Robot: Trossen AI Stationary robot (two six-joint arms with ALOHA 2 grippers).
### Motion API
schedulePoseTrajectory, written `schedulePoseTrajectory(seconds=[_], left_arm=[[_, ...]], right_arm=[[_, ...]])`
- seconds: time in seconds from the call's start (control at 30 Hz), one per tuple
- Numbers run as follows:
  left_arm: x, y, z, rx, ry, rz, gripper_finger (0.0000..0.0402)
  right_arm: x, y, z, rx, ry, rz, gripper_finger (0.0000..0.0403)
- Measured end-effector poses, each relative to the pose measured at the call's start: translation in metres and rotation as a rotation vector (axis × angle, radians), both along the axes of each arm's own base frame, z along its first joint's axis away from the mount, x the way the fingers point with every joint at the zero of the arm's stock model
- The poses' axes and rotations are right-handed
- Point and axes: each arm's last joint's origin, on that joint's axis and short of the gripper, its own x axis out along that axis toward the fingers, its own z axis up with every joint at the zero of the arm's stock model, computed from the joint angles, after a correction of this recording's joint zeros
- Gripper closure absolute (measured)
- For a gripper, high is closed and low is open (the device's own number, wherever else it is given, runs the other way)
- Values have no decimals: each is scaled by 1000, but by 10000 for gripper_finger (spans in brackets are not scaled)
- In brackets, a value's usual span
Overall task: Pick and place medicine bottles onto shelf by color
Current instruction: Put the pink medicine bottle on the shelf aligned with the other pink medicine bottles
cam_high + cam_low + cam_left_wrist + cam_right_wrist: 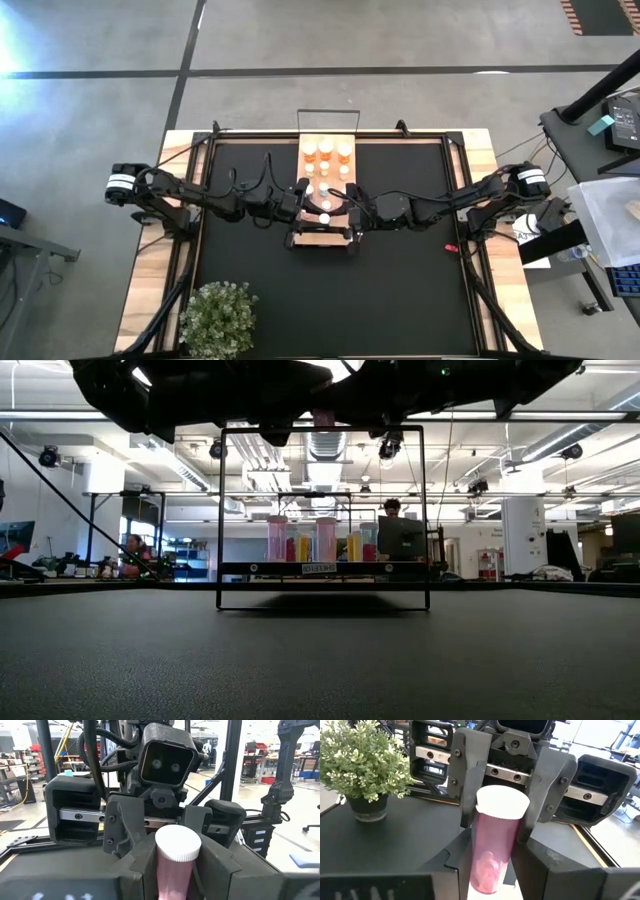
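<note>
Pink medicine bottle (pixel 492 845) with white cap, upright above the wooden shelf (pixel 326 190), clamped by left gripper (pixel 305 208) and right gripper (pixel 345 210), fingers of both closed on it, amber bottles (pixel 327 150) at shelf's far end.

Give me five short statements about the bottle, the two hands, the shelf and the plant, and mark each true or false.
1. Both hands, left hand and right hand, meet at one pink bottle. True.
2. That bottle has a black cap. False: white.
3. The hands meet above the shelf. True.
4. The shelf is bare. False: bottles stand on it.
5. The potted plant sits on the shelf. False: on the table's near left edge.
</note>
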Motion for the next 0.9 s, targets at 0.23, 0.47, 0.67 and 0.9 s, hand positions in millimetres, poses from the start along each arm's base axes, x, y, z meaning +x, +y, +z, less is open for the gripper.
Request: schedulePoseTrajectory(seconds=[0.23,0.47,0.67,0.9], left_arm=[[0,0,0,1,-1,-1,304],[0,0,0,-27,6,-7,281],[0,0,0,-28,7,-10,234],[1,1,1,-27,4,28,185]], right_arm=[[0,0,0,0,3,-1,303],[0,0,0,-4,7,-1,301],[-1,-1,0,-29,19,-19,301],[-12,-5,8,-73,76,-61,301]])
